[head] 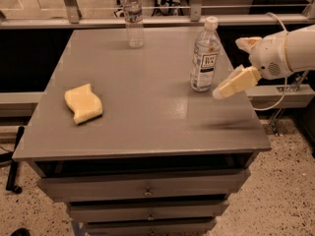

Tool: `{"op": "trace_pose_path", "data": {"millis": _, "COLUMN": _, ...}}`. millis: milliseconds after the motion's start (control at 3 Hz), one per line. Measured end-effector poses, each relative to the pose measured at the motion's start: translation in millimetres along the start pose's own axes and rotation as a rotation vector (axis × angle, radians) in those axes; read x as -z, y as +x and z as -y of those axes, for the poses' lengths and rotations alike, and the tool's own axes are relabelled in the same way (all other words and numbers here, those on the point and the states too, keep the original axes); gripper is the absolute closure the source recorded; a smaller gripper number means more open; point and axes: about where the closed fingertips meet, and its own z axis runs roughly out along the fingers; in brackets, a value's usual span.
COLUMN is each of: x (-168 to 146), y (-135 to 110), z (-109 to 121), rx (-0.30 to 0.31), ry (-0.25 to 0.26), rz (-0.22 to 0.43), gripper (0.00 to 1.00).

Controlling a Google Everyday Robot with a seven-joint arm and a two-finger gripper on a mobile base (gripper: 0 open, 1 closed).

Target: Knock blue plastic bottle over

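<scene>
The blue plastic bottle (204, 58) stands upright on the right side of the grey table (142, 112). It is clear and bluish with a white cap and a white label with dark print. My gripper (230, 84) comes in from the right on a white arm (290, 50). It hovers just right of the bottle's lower half, above the table's right edge, very close to the bottle. I cannot tell whether it touches the bottle.
A slimmer clear ribbed bottle (133, 17) stands upright at the table's far edge. A yellow sponge (83, 103) lies at the left front. Drawers (145, 188) sit below the tabletop. A rail (162, 19) runs behind the table.
</scene>
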Motion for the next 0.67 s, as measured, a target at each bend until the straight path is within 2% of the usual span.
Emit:
{"op": "trace_pose_path", "data": {"millis": 333, "x": -31.9, "y": -17.1, "z": 9.2, "rx": -0.063, "ry": -0.073, "rz": 0.167, "gripper": 0.0}}
{"op": "trace_pose_path", "data": {"millis": 667, "x": -55.8, "y": -32.5, "z": 11.9, "rx": -0.101, "ry": -0.15, "rz": 0.302, "gripper": 0.0}}
